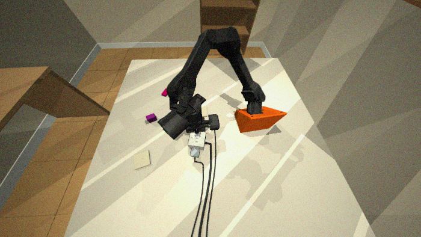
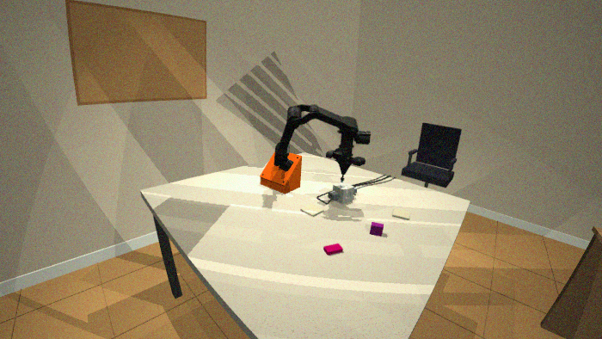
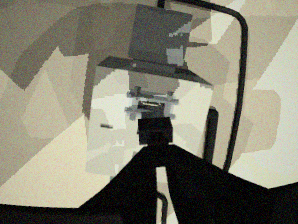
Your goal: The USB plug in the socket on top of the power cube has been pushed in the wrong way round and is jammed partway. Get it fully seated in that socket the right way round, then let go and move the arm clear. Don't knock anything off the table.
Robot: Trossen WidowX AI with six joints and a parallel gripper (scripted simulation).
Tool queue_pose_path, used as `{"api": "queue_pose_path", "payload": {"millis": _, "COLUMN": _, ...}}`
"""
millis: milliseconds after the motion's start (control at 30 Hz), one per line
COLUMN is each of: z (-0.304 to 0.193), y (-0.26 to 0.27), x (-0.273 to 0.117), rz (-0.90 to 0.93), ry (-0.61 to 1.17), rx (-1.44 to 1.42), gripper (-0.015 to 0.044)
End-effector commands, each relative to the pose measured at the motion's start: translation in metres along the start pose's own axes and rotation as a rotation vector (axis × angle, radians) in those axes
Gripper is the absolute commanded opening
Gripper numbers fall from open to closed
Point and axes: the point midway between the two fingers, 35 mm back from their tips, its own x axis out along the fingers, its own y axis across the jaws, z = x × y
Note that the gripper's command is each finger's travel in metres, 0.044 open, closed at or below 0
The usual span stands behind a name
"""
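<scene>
power cube point(image 1: 196, 140) point(image 2: 344, 194) point(image 3: 112, 100): pale grey-white. plug held in gripper point(image 3: 155, 141): black; gripper black too. arm point(image 1: 192, 67) point(image 2: 328, 117): black all over. arm base point(image 1: 257, 123) point(image 2: 280, 178): plain orange, dark dots on its face. cables point(image 1: 215, 162) point(image 2: 374, 180) point(image 3: 244, 65): black. block point(image 1: 151, 117) point(image 2: 377, 229): purple. flat block point(image 1: 164, 92) point(image 2: 333, 249): magenta. square pad point(image 1: 142, 159) point(image 2: 401, 213): pale yellow. tabletop point(image 1: 120, 210) point(image 2: 327, 310): cream, light and shadow stripes. office chair point(image 2: 439, 144): black. floor point(image 1: 39, 192) point(image 2: 494, 275): orange-brown, thin dark grid lines.
</scene>
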Motion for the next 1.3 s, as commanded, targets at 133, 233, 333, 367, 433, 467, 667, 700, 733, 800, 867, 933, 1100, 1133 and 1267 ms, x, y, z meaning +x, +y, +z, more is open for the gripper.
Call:
{"api": "queue_pose_path", "payload": {"millis": 133, "z": -0.0004, "y": 0.0, "x": 0.0002, "rz": 0.001, "ry": 0.001, "rx": -0.216, "gripper": 0.0}}
{"api": "queue_pose_path", "payload": {"millis": 233, "z": -0.0004, "y": 0.0, "x": 0.0002, "rz": 0.001, "ry": 0.001, "rx": -0.295, "gripper": 0.0}}
{"api": "queue_pose_path", "payload": {"millis": 333, "z": -0.0004, "y": 0.0, "x": 0.0002, "rz": 0.001, "ry": 0.001, "rx": -0.373, "gripper": 0.0}}
{"api": "queue_pose_path", "payload": {"millis": 367, "z": -0.0004, "y": 0.0, "x": 0.0002, "rz": 0.001, "ry": 0.001, "rx": -0.4, "gripper": 0.0}}
{"api": "queue_pose_path", "payload": {"millis": 433, "z": -0.0004, "y": 0.0, "x": 0.0002, "rz": 0.001, "ry": 0.001, "rx": -0.452, "gripper": 0.0}}
{"api": "queue_pose_path", "payload": {"millis": 467, "z": -0.0004, "y": 0.0, "x": 0.0002, "rz": 0.001, "ry": 0.001, "rx": -0.478, "gripper": 0.0}}
{"api": "queue_pose_path", "payload": {"millis": 667, "z": -0.0004, "y": 0.0, "x": 0.0002, "rz": 0.001, "ry": 0.001, "rx": -0.635, "gripper": 0.0}}
{"api": "queue_pose_path", "payload": {"millis": 700, "z": -0.0004, "y": 0.0, "x": 0.0002, "rz": 0.001, "ry": 0.001, "rx": -0.661, "gripper": 0.0}}
{"api": "queue_pose_path", "payload": {"millis": 733, "z": -0.0004, "y": 0.0, "x": 0.0002, "rz": 0.001, "ry": 0.001, "rx": -0.687, "gripper": 0.0}}
{"api": "queue_pose_path", "payload": {"millis": 800, "z": -0.0004, "y": 0.0, "x": 0.0002, "rz": 0.001, "ry": 0.001, "rx": -0.74, "gripper": 0.0}}
{"api": "queue_pose_path", "payload": {"millis": 867, "z": -0.0004, "y": 0.0, "x": 0.0002, "rz": 0.001, "ry": 0.001, "rx": -0.792, "gripper": 0.0}}
{"api": "queue_pose_path", "payload": {"millis": 933, "z": -0.0004, "y": 0.0, "x": 0.0002, "rz": 0.001, "ry": 0.001, "rx": -0.844, "gripper": 0.0}}
{"api": "queue_pose_path", "payload": {"millis": 1100, "z": -0.0004, "y": 0.0, "x": 0.0002, "rz": 0.001, "ry": 0.001, "rx": -0.975, "gripper": 0.0}}
{"api": "queue_pose_path", "payload": {"millis": 1133, "z": -0.0004, "y": 0.0, "x": 0.0002, "rz": 0.001, "ry": 0.001, "rx": -1.002, "gripper": 0.0}}
{"api": "queue_pose_path", "payload": {"millis": 1267, "z": -0.0004, "y": 0.0001, "x": 0.0002, "rz": 0.001, "ry": 0.001, "rx": -1.106, "gripper": 0.0}}
